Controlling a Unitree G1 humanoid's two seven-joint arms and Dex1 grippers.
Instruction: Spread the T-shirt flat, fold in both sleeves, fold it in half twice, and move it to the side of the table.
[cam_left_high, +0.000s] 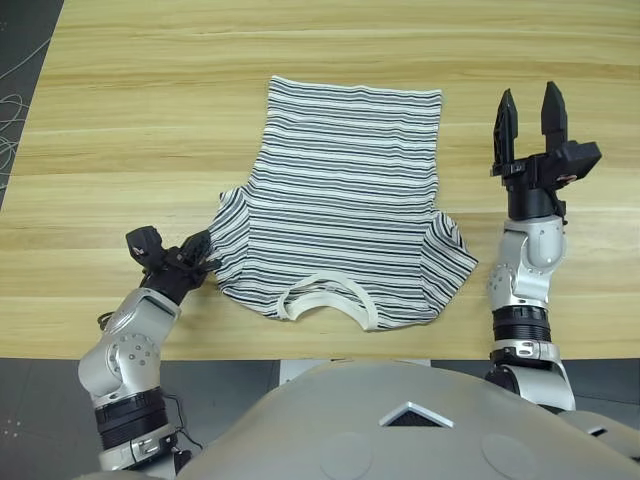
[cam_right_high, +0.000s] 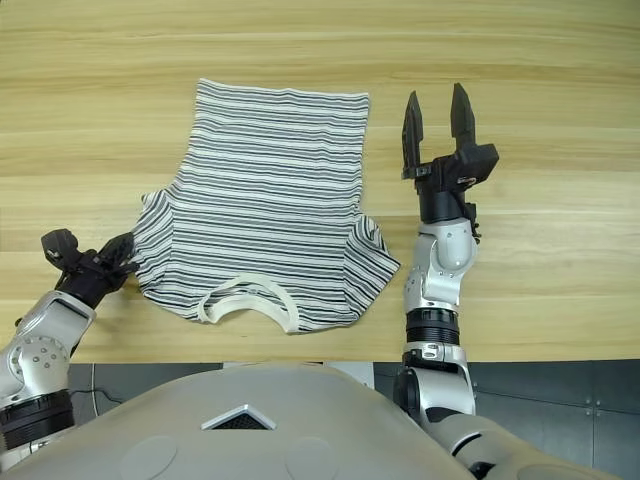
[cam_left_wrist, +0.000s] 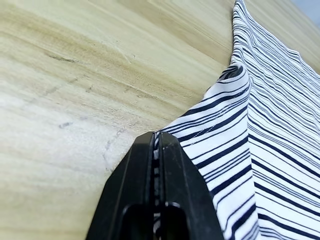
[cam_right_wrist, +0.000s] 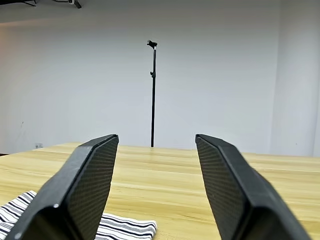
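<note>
- The thin knit T-shirt (cam_left_high: 345, 190), striped black and white, lies in the middle of the pale wooden counter (cam_left_high: 120, 90). Its white ribbed collar (cam_left_high: 325, 298) is toward us and its hem (cam_left_high: 355, 92) away.
- The body is mostly flat. The left sleeve (cam_left_high: 232, 225) and right sleeve (cam_left_high: 450, 255) look rumpled rather than smoothed out.
- Our left end effector (cam_left_high: 205, 255) sits low at the counter with its fingers pressed together, pinching the outer edge of the left sleeve. The wrist view shows striped cloth caught between them.
- Our right end effector (cam_left_high: 529, 100) is spread wide with nothing between the fingers. It points away from us, beside the shirt's right edge and apart from the cloth.
- We judge this to be the spreading step, with neither sleeve folded in yet.
- We expect the shirt to handle as light, soft and limp. It will sag from any single hold and keep no shape of its own.
- On smooth wood it should slide easily, so a pull on one sleeve may drag the whole garment instead of flattening it.
- The best holds, in our view, are the doubled edges: sleeve cuffs, shoulder seams and hem corners.
- We would pinch deep enough that the thin cloth cannot slip out, and take two corners at once for each fold.
</note>
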